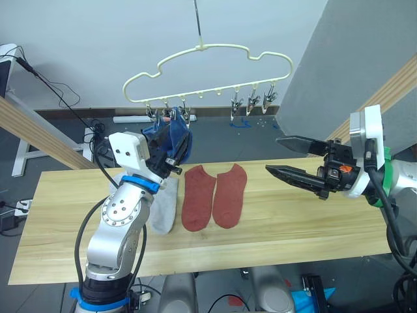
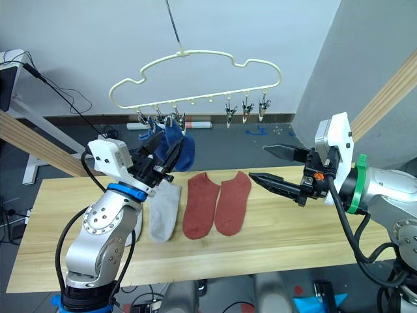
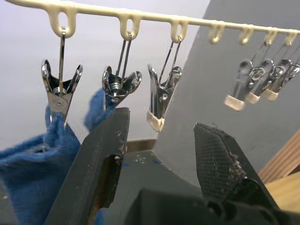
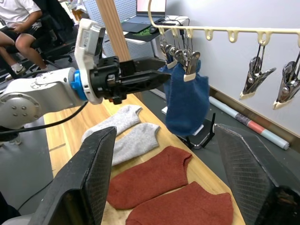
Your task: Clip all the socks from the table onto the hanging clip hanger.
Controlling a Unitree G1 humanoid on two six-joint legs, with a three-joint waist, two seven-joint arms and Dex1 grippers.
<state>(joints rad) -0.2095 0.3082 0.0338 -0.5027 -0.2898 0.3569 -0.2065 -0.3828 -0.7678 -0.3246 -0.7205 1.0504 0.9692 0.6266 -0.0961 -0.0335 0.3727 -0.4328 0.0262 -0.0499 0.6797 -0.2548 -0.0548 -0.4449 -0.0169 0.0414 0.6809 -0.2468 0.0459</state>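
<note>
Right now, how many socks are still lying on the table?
4: two grey socks side by side near the left gripper, two rust red socks beside them. The left arm partly hides the grey ones.

Wood table (image 1: 273, 228), 2 grey socks (image 4: 126, 133), 2 red socks (image 1: 214, 195)

Both arms: silver-grey cast housings w/ round screw-dotted joint caps, black cables looping alongside. Left tool (image 2: 158, 158): two black fingers, white box module behind, blue ring at wrist. Right tool (image 2: 262, 163): long black pointed fingers, white module, small orange mark, green wrist ring.
</note>
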